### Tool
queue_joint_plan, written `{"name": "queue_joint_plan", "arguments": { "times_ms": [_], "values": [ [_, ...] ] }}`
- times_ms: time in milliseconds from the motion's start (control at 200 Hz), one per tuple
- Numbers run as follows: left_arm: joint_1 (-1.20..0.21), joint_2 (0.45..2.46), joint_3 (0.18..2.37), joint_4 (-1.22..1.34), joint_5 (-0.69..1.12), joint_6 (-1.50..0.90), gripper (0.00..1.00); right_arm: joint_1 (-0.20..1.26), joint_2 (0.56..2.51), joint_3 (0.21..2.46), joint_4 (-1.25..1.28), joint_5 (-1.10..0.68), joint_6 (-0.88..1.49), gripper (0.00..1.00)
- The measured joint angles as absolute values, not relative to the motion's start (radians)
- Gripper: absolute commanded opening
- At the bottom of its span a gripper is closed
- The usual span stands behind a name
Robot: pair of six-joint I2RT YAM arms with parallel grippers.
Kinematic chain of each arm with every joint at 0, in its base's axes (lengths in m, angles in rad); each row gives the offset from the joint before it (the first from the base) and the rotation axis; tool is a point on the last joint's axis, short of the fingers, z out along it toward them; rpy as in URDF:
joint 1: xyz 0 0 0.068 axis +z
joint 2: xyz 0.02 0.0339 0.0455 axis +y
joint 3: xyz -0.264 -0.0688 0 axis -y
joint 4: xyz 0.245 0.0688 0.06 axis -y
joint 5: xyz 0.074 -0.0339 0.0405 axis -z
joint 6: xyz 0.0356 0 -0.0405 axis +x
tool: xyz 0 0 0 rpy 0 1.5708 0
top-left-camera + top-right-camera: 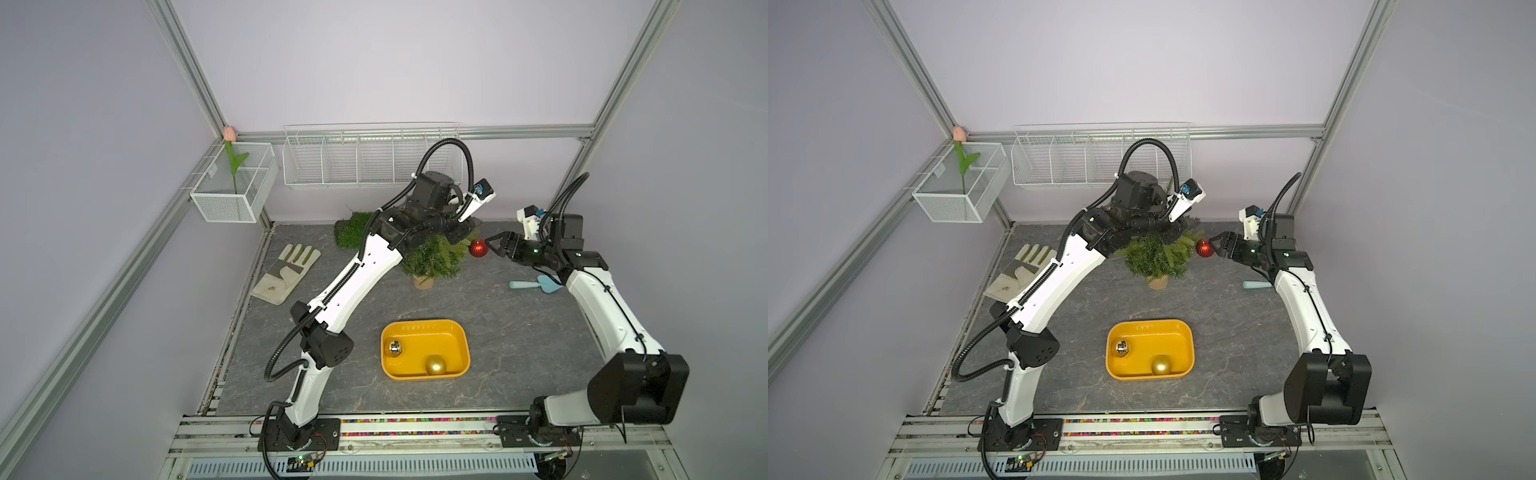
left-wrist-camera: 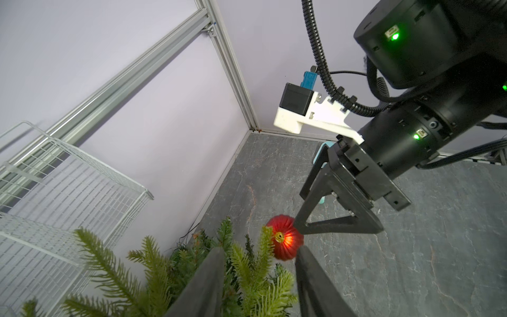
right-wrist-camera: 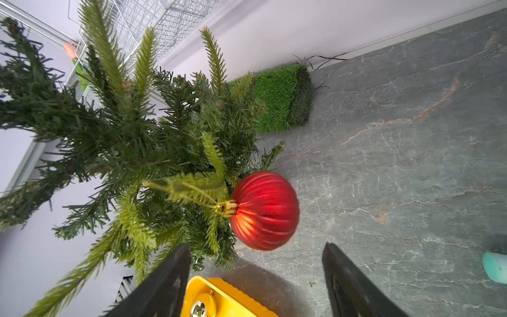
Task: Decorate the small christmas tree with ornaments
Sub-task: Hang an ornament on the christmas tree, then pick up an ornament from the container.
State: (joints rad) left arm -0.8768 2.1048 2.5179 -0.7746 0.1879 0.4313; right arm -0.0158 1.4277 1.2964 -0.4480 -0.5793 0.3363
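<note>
The red bauble (image 3: pixel 264 210) hung by its string on an outer branch tip of the small christmas tree (image 1: pixel 434 259), and the right gripper (image 1: pixel 494 245) just beside it or the left gripper (image 2: pixel 259 251) among the branches, both with fingers apart, could shake it off.

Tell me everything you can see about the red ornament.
The red ornament is a round bauble, ribbed, satin red, with a gold cap and a thin gold loop. It hangs by the loop from a pale green branch tip at the tree's edge, above the table. The open right gripper sits close; contact is unclear.
</note>
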Motion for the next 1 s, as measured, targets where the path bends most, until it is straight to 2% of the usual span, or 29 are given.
{"name": "queue_joint_plan", "arguments": {
  "times_ms": [230, 590, 790, 1000],
  "values": [
    [-0.877, 2.046, 2.436, -0.747, 0.160, 0.413, 0.58, -0.016, 1.356, 1.291, -0.489, -0.535, 0.324, 0.78],
    [-0.877, 1.810, 2.161, -0.662, 0.087, 0.327, 0.58, 0.044, 1.188, 1.224, -0.572, -0.509, 0.297, 0.74],
    [-0.878, 1.577, 1.863, -0.589, 0.013, 0.243, 0.58, 0.175, 1.095, 1.163, -0.617, -0.501, 0.275, 0.68],
    [-0.868, 1.372, 1.570, -0.522, -0.084, 0.154, 0.58, 0.466, 1.078, 1.064, -0.675, -0.420, 0.267, 0.66]
  ]
}}
